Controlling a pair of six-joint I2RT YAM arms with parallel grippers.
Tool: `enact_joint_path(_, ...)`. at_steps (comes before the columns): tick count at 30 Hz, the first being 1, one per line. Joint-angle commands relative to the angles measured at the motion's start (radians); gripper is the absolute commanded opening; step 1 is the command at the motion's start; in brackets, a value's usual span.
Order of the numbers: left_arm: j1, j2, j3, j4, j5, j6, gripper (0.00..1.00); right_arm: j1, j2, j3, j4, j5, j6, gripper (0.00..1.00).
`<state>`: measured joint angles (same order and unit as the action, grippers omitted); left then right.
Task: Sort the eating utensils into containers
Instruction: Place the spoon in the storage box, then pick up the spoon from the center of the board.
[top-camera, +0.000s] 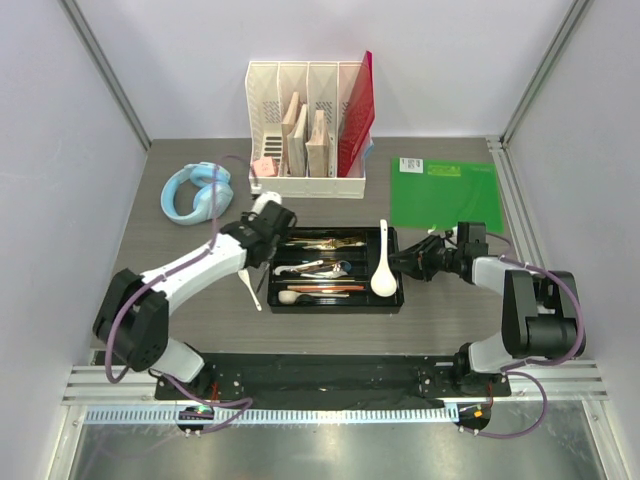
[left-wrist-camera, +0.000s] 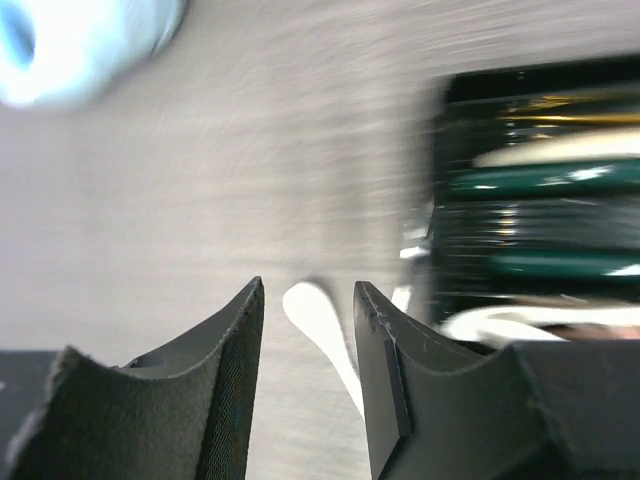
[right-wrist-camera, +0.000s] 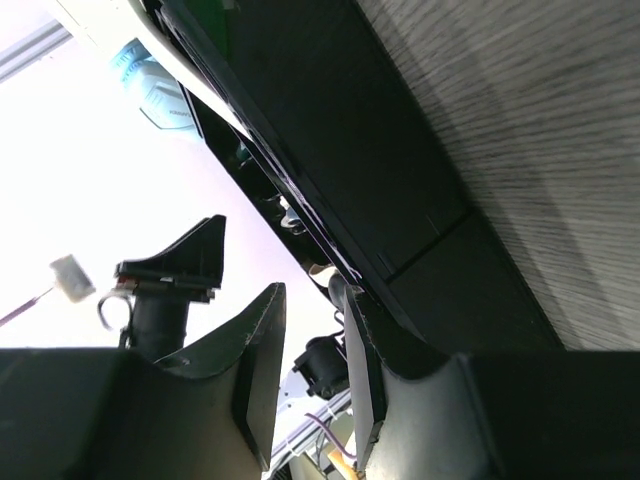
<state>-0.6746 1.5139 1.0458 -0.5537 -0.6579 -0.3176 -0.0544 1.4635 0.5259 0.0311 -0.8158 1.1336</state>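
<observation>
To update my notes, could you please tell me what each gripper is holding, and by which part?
The right gripper appears to pinch the tray by its right rim. The left gripper is open and holds nothing.

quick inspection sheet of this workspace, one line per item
surface: grey wood-grain table, bare at the near edge
job's things: black cutlery tray holding mixed cutlery; large white spoon in its right end; small white spoon on the table left of the tray
clutter: white file rack with a red folder, blue headphones, green mat
grippers: left claw open over the small white spoon, holding nothing; right claw at the tray's right rim, grip unclear
cables: purple leads along both arms
surroundings: pale walls, metal rail in front
</observation>
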Motion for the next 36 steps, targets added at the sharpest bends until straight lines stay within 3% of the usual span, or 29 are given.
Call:
enact_joint_path(1,0.143,-0.110,-0.079,-0.127,0.102,-0.305,0.45,-0.007,0.075,0.000,-0.102,0.121,-0.086,0.37)
enact_joint_path(4,0.210,-0.141,-0.131,-0.130,0.193,-0.394,0.53,-0.009,0.107,-0.003,-0.096,0.104,-0.097,0.37)
enact_joint_path(14,0.224,-0.138,-0.240,-0.120,0.380,-0.549,0.52,-0.018,0.204,0.026,-0.082,0.053,-0.144,0.37)
enact_joint_path(19,0.222,-0.204,-0.299,-0.074,0.366,-0.549,0.53,-0.027,0.213,0.031,-0.085,0.041,-0.161,0.37)
enact_joint_path(31,0.222,-0.089,-0.250,-0.018,0.377,-0.499,0.52,-0.027,0.196,0.029,-0.089,0.041,-0.158,0.37)
enact_joint_path(34,0.222,0.012,-0.212,-0.035,0.379,-0.491,0.48,-0.027,0.192,0.026,-0.091,0.046,-0.153,0.37)
enact_joint_path(36,0.224,0.089,-0.185,-0.058,0.380,-0.495,0.25,-0.027,0.186,0.028,-0.091,0.049,-0.152,0.37)
